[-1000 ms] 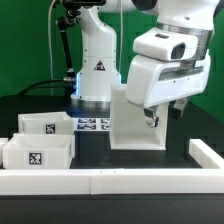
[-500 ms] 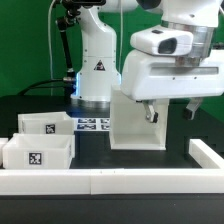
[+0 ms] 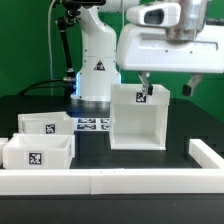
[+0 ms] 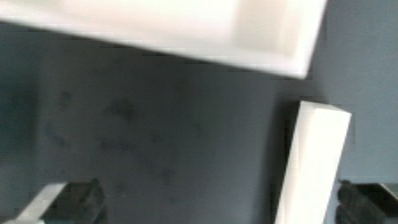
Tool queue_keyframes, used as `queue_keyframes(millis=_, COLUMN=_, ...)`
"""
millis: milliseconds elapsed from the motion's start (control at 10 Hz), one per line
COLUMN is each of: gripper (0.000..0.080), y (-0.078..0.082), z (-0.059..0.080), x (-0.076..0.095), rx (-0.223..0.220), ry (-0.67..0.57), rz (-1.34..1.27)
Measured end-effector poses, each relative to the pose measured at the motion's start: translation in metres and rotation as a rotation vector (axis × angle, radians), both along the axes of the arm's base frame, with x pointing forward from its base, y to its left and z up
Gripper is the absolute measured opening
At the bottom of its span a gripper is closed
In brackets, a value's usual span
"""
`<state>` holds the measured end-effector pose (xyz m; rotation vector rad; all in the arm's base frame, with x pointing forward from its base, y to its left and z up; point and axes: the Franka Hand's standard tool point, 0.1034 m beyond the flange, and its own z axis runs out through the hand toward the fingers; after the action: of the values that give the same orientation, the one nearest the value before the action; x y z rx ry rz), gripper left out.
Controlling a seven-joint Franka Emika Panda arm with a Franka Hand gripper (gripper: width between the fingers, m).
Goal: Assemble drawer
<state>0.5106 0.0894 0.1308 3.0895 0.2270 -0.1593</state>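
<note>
The drawer's tall white shell stands upright in the middle of the black table, open side facing front, with a marker tag on its top rim. Two small open-top trays with tags sit at the exterior view's left, one behind and one in front. My gripper hangs open and empty in front of the shell's top right, touching nothing. In the wrist view my gripper shows dark fingertips wide apart over dark table, with part of a white panel beyond.
A long low white rail runs along the table's front and turns back at the exterior view's right. The marker board lies flat left of the shell. The robot base stands at the back. A narrow white edge crosses the wrist view.
My gripper has risen from beside the shell's right front to higher up in front of it, staying open. The shell's top tag is now uncovered. Shell and trays have not moved.
</note>
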Motion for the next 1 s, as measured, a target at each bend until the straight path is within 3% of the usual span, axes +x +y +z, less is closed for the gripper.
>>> queue_keyframes(millis=200, gripper=0.0649, y=0.001, z=0.010, x=-0.020, rx=-0.007, ry=-0.001, rz=-0.007)
queue_keyframes(millis=400, gripper=0.0649, y=0.005, z=0.009, x=-0.038, rx=-0.015, ry=0.012, rz=-0.011)
queue_keyframes(millis=800, gripper=0.0649, y=0.005, z=0.006, x=-0.038, rx=-0.008, ry=0.010, rz=-0.029)
queue_keyframes(millis=1000, gripper=0.0649, y=0.007, z=-0.008, x=-0.055, rx=0.032, ry=0.007, rz=-0.123)
